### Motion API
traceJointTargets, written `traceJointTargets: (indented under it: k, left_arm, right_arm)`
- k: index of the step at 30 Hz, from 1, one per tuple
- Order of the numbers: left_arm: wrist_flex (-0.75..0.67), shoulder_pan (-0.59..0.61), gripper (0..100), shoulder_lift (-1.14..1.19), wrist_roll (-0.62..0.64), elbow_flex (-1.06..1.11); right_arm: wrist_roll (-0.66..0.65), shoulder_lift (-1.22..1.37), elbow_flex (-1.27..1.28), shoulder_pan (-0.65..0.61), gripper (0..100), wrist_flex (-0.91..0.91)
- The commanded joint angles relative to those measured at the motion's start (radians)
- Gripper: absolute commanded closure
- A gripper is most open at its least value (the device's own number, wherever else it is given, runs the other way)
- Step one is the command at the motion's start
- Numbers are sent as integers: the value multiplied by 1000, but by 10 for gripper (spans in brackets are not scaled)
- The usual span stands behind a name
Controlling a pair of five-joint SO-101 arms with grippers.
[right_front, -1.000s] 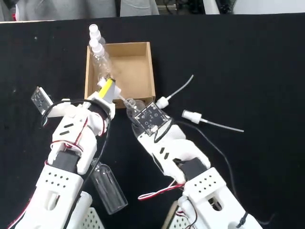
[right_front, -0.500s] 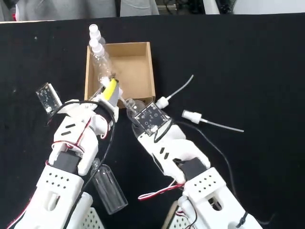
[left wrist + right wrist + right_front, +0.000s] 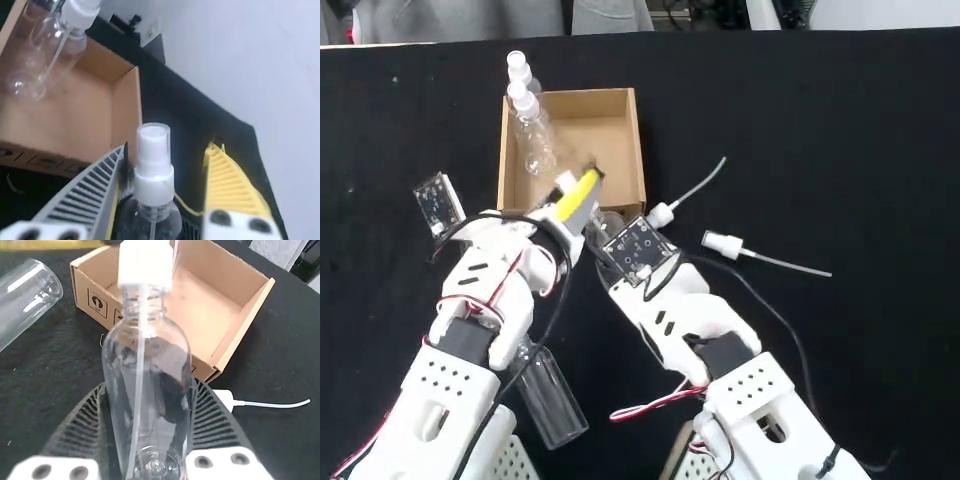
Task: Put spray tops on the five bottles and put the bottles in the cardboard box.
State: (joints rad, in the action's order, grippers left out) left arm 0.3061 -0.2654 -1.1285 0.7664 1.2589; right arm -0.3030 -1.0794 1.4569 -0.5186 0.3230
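My right gripper [image 3: 150, 387] is shut on a clear bottle [image 3: 150, 365] that carries a white spray top [image 3: 145, 262], held just in front of the cardboard box [image 3: 250, 315]. In the high view the right gripper [image 3: 618, 242] sits at the box's near right corner. My left gripper [image 3: 167, 147] is open around that spray top [image 3: 152, 165]: the grey finger is close to it and the yellow finger [image 3: 227, 190] stands apart. Two capped bottles [image 3: 532, 140] lie along the left side of the box [image 3: 638, 140].
An uncapped bottle [image 3: 548, 392] lies on the black table between the arms, near the front. Two loose spray tops [image 3: 663, 212] [image 3: 723, 242] with long tubes lie to the right of the box. The box's right half is bare cardboard.
The left arm's wrist has turned and shifted right, bringing its yellow finger over the held bottle's spray top. The right arm and the bottle have stayed still.
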Motion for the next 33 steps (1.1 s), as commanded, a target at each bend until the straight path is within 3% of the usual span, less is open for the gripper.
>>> traceJointTargets:
  k: [1, 9, 26, 33]
  left_arm:
    - [60, -31, 762, -14, -12, -77]
    - [74, -25, 762, -43, -11, -82]
    - [74, -22, 762, -417, -11, 61]
    - [66, 110, 762, -431, -6, 53]
  right_arm:
    - [8, -30, -8, 14, 943, -37]
    - [8, -30, -8, 15, 943, -38]
    - [15, -30, 30, 48, 943, -147]
    - [15, -30, 13, 48, 943, -161]
